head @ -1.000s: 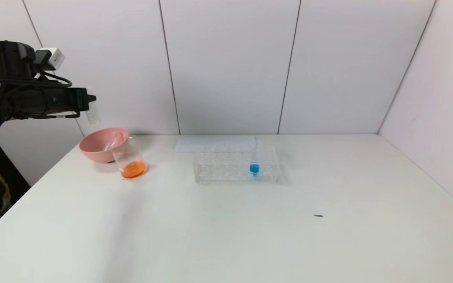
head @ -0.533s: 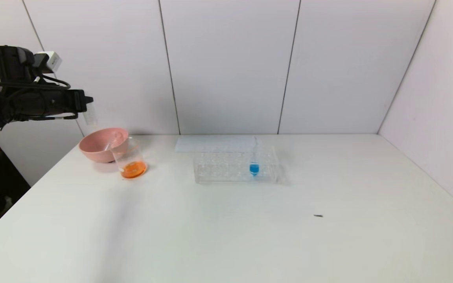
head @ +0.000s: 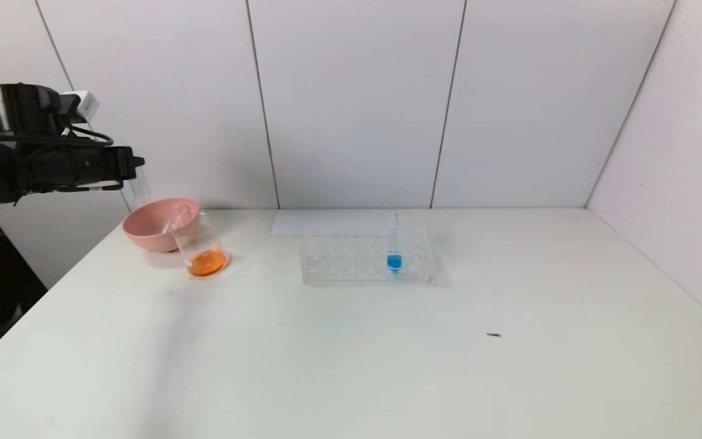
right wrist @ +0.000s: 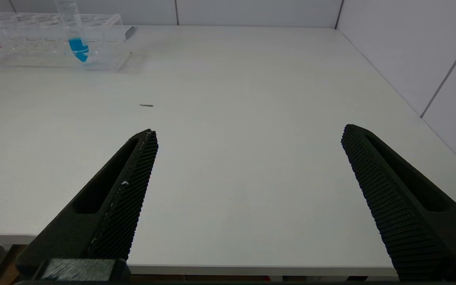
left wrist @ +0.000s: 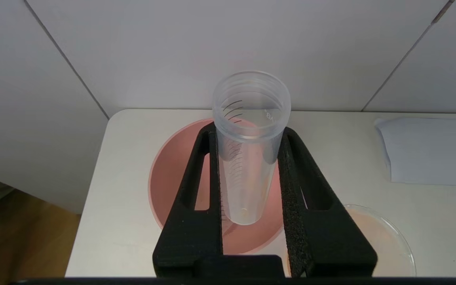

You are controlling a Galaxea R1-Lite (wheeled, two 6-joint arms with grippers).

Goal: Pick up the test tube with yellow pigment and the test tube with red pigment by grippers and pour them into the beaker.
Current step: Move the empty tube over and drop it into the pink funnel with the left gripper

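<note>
Item 1. Left gripper (left wrist: 247, 190): jaws closed on an emptied clear test tube (left wrist: 247, 146), mouth toward the lens, only a faint residue at its rounded bottom. Which pigment it carried cannot be told. In the head view it sits at upper left of the frame (head: 134, 164), above the pink bowl (head: 159, 222).

Item 2. Pink bowl, directly beneath the held tube in the left wrist view (left wrist: 172, 186); a second clear tube appears to lie inside it.

Item 3. Beaker (head: 202, 247), left of centre, touching the bowl's front right side; holds a shallow orange layer, consistent with yellow and red mixed.

Item 4. Tube rack (head: 366, 259), centre frame, holding only the blue-liquid tube (head: 394, 253). White sheet (head: 333, 222) behind it.

Item 5. Right gripper (right wrist: 247, 166): jaws wide apart, nothing between them, parked over the table's near right edge.

Step in hand, by judgement: both pours look done; the empty tube is up for disposal. Next move: lower over the bowl, release so the tube drops inside, clear of the beaker.
</note>
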